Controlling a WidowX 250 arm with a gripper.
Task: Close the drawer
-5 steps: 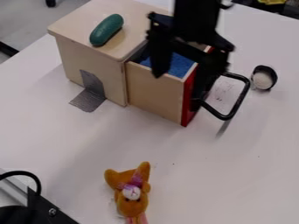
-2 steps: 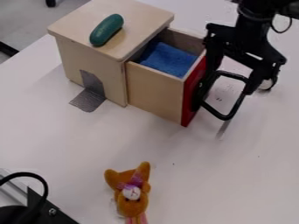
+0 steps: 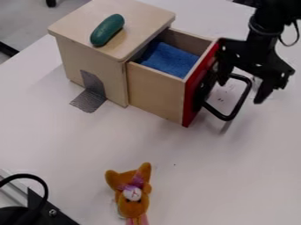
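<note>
Drawer (image 3: 156, 94), in which a blue cloth (image 3: 169, 60) is held, is seen standing open from the wooden cabinet (image 3: 88, 57), its red front fitted with a black handle (image 3: 240, 104), near which the gripper's (image 3: 240, 92) fingers are spread wide apart.

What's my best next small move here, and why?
I'd probably ease the gripper toward the wooden cabinet, nudging the drawer's red front. The drawer stands open, showing blue cloth inside, and the gripper is on the front's outer side by the handle, so that push should start closing it.
</note>
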